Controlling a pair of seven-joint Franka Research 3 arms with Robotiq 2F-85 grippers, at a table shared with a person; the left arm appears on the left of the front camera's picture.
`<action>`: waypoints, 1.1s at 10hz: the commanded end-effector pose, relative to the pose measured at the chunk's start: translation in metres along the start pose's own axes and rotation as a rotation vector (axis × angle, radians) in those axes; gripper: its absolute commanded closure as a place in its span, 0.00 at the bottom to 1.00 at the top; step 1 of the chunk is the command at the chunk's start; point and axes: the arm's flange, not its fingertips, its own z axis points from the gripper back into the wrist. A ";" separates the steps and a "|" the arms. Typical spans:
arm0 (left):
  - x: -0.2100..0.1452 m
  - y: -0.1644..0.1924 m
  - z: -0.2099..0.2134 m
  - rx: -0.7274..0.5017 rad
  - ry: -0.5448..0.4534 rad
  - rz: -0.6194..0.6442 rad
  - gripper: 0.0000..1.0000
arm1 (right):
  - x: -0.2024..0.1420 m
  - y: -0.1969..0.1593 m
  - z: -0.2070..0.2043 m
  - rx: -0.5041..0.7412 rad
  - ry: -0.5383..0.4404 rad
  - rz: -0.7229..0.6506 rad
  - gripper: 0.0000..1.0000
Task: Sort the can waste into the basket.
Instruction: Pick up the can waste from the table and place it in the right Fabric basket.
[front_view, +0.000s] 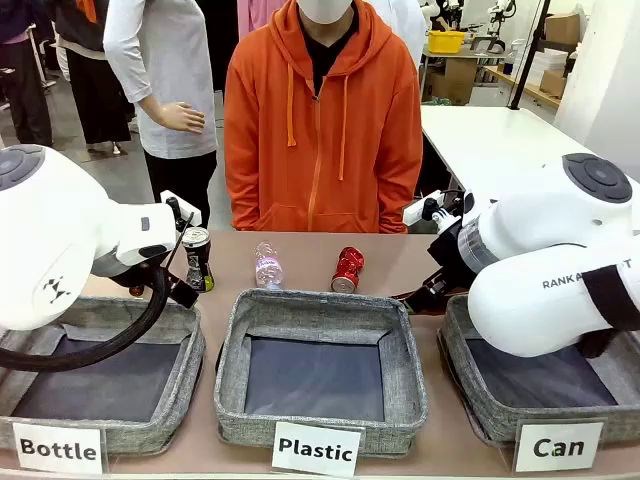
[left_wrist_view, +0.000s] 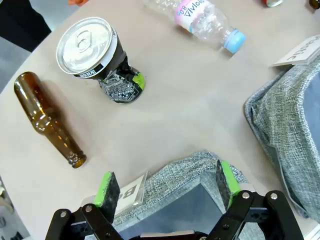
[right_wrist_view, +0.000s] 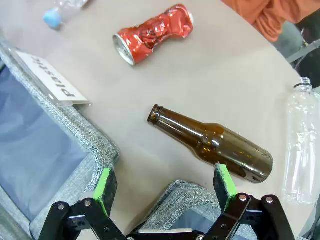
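Jaws apart on both grippers; we see basket rim and table between the pads. Left gripper (left_wrist_view: 166, 180) hangs over the far rim of the Bottle basket (front_view: 190, 365), its label under the pads. Past it on the table, a brown bottle (left_wrist_view: 47, 120) lies flat. The black-and-silver can (left_wrist_view: 97, 60) stands upright near it, silver top up, not touching it. Next along, a clear plastic bottle (front_view: 267, 266) with a pink label lies behind the Plastic basket (front_view: 320, 305). Crushed red can (front_view: 347, 270) lies on its side just right of that bottle, bare table around it. Right gripper (right_wrist_view: 164, 180) hangs over a corner of the Can basket (front_view: 458, 350). A second brown bottle (right_wrist_view: 210, 142) lies just past its pads, with another clear bottle (right_wrist_view: 302, 145) beside it. We count both cans on the table, outside the Can basket. A person in an orange hoodie (front_view: 320, 130) stands at the far side.
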 end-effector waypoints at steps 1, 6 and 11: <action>0.000 0.000 0.000 0.000 0.000 0.000 0.00 | 0.000 0.000 0.000 0.000 0.000 0.000 0.00; 0.000 0.000 0.000 0.000 0.000 0.000 0.00 | 0.000 0.000 0.000 0.000 0.000 0.000 0.00; 0.000 0.000 0.000 0.000 0.000 0.000 0.00 | 0.000 0.000 0.000 0.000 0.000 0.000 0.00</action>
